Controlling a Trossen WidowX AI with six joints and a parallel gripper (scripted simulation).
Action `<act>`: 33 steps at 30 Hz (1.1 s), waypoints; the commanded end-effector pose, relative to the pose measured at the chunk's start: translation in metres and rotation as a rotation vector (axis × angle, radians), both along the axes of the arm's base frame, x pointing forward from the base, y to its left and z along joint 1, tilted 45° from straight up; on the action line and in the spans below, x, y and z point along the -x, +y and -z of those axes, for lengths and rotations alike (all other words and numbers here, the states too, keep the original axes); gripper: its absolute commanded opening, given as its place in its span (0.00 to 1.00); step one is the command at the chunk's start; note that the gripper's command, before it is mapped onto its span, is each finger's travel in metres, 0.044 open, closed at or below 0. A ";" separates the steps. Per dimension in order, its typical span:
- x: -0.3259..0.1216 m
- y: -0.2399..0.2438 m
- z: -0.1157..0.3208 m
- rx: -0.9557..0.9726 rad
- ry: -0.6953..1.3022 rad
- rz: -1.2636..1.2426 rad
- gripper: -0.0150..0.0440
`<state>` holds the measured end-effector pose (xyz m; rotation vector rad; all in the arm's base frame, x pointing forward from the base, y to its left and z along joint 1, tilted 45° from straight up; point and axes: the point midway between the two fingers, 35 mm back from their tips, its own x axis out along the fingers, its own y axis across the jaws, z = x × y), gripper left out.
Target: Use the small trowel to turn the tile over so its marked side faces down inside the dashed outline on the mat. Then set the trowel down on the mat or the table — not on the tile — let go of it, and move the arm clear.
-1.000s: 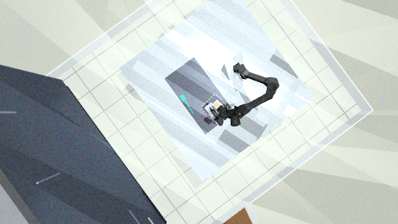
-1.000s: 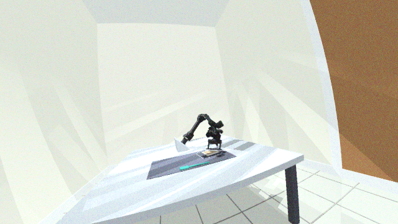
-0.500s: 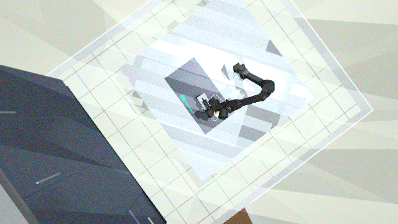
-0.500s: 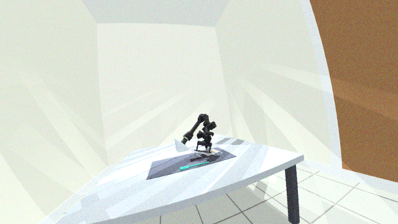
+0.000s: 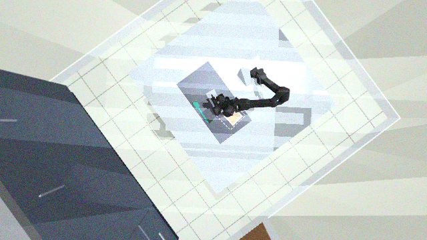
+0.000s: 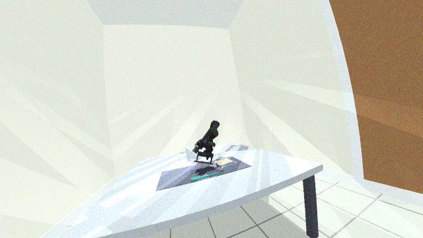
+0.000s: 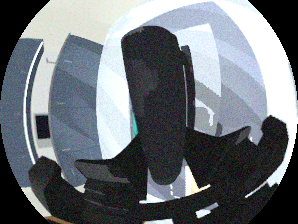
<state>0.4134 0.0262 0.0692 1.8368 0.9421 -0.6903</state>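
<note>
This place looks like a plain indoor room, perhaps a kitchen, but I cannot tell for certain. In the top view, dark blue cabinets with thin pale handles stand from seven to ten o'clock. The floor has square light tiles with dark joints. The walls are cream. In the exterior view, a big brown panel, maybe a door, stands at two o'clock, with a pale frame.
</note>
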 end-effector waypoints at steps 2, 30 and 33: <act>0.004 -0.028 0.019 -0.007 0.013 -0.008 0.25; 0.062 -0.127 0.110 -0.161 0.013 -0.035 0.25; 0.070 -0.136 0.117 -0.182 -0.001 -0.032 0.25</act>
